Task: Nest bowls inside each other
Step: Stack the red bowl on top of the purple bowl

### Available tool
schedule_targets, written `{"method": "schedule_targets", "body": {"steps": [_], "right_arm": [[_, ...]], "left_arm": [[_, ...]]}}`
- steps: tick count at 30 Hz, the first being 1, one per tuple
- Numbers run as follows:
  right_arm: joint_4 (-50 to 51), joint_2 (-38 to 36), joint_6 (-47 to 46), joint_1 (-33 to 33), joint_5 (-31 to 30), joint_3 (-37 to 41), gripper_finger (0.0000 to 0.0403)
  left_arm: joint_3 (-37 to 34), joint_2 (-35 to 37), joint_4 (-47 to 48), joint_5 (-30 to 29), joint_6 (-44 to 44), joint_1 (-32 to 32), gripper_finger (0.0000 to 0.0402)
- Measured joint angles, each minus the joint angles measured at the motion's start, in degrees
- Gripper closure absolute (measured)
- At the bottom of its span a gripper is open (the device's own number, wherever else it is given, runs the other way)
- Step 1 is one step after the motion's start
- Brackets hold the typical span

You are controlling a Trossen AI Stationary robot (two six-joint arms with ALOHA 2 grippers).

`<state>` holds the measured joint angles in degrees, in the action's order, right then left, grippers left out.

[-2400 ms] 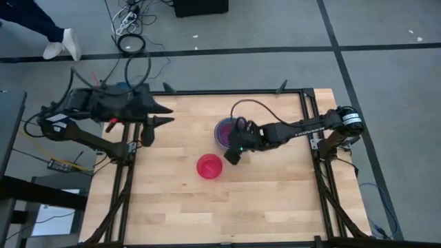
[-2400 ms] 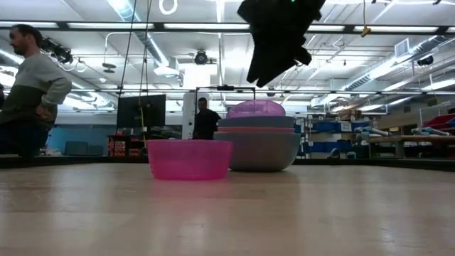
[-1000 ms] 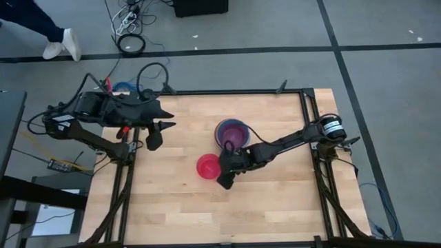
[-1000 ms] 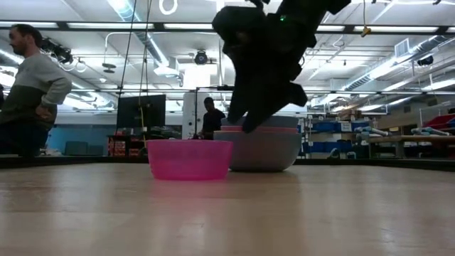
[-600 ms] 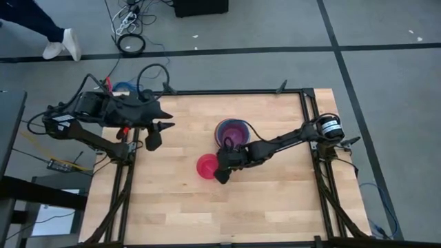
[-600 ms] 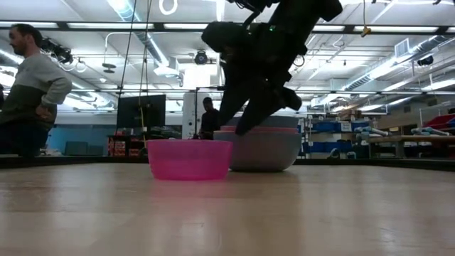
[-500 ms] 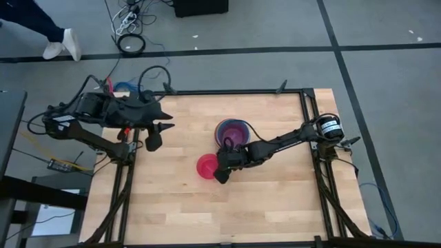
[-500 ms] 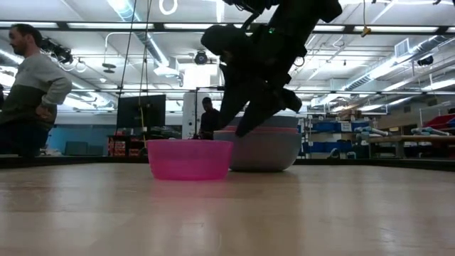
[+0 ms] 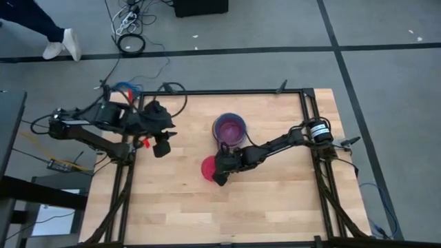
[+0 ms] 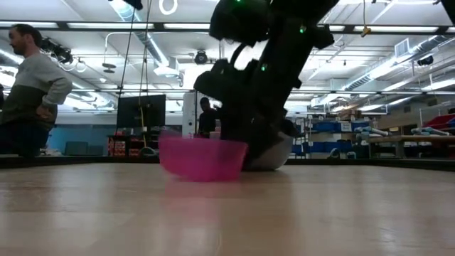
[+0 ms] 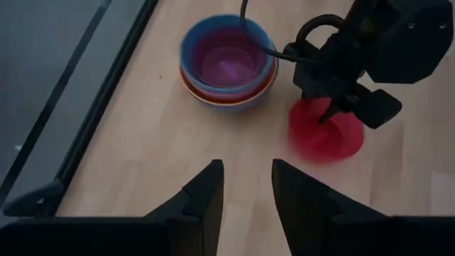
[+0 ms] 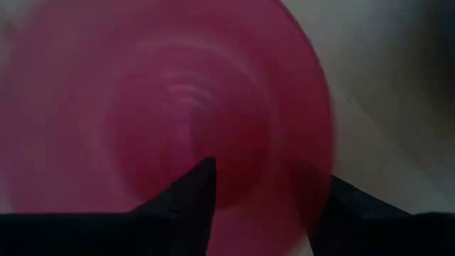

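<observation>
Right wrist view: right claw (image 12: 259, 206) astride pink bowl (image 12: 170, 99) rim (fingers spread); left claw (image 11: 245, 195) released

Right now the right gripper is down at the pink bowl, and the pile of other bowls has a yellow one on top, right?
Almost. The right gripper is at the pink bowl, but the top bowl in the stack of bowls is purple, not yellow. The high view shows it, and so does the left wrist view.
</observation>
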<state>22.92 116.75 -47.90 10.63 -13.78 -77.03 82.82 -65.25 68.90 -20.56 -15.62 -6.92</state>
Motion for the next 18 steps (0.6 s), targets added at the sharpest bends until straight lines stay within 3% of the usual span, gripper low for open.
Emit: {"method": "schedule_targets", "body": {"steps": [6,12,18], "right_arm": [[-0.23,0.39,1.55,-0.02,0.09,0.01,0.0273],[0.32,-1.28,5.88,0.01,0.04,0.0,0.0383],[0.48,-6.26,8.18,0.25,-0.59,0.0,0.0398]], "left_arm": [[-2.34,0.04,-0.78,0.0,-1.2,0.0,0.0273],[-2.53,0.04,-2.62,-0.01,-1.19,-0.02,0.0273],[-2.53,0.04,-2.8,-0.02,-1.19,0.0,0.0273]]}}
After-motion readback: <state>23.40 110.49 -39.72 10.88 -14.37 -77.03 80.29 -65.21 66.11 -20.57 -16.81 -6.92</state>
